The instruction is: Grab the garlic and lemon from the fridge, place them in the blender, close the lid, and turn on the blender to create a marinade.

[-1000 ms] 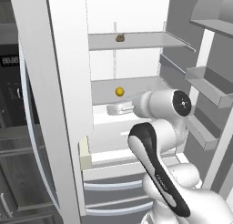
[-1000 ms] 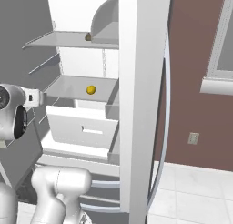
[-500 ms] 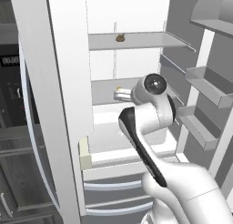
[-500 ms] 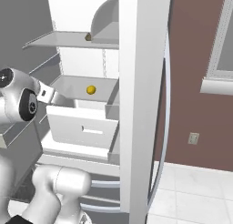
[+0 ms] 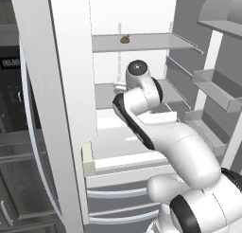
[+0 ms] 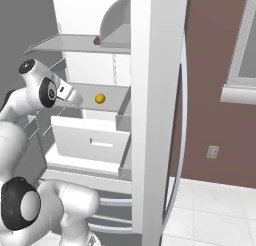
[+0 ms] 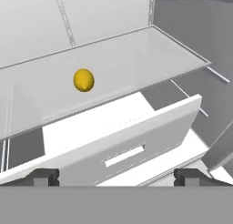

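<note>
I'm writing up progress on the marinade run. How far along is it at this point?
Done: only the fridge stands open. In hand: the open gripper points at the lemon on the middle shelf, holding nothing. Left: the garlic sits on the upper shelf; both need grabbing and putting in the blender, then lid and switch.

Arm reaching into the fridge [image 6: 155, 90]
Lemon [image 6: 100, 98] on the middle shelf, just beyond the arm's tip; garlic [image 6: 96, 40] on the shelf above
</note>
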{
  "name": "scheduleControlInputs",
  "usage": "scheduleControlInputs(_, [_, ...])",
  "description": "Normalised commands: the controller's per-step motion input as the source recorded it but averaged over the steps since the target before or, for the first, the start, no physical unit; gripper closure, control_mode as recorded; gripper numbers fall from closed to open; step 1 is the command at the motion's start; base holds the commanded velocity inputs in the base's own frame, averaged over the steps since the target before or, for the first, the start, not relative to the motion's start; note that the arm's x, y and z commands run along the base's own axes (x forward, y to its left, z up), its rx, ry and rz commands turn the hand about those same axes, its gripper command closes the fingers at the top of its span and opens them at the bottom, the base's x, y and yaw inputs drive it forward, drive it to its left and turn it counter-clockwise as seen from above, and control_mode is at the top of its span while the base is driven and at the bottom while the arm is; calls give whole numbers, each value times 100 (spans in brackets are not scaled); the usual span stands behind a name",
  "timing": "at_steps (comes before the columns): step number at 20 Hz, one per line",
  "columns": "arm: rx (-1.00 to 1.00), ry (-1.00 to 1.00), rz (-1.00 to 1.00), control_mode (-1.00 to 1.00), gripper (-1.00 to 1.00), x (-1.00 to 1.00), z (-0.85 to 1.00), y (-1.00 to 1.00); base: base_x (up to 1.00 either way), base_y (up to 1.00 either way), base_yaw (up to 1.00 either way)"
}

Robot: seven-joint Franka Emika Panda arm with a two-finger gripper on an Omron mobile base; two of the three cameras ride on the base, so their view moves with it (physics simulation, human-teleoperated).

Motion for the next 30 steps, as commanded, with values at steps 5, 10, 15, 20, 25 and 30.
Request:
scheduleControlInputs(5, [0, 5, 5, -100, -100, 44, -32, -20, 0, 0, 0])
scheduleControlInputs(10, [0, 4, 7, -100, -100, 58, -58, -4, 0, 0, 0])
scheduleControlInputs(15, [0, 0, 7, -100, -100, 57, -59, -10, 0, 0, 0])
scheduleControlInputs(20, [0, 0, 4, -100, -100, 53, -10, -7, 0, 0, 0])
scheduleControlInputs(25, [0, 0, 3, -100, -100, 42, 0, -2, 0, 0, 0])
scheduleControlInputs(30, [0, 0, 2, -100, -100, 41, 0, 0, 0, 0, 0])
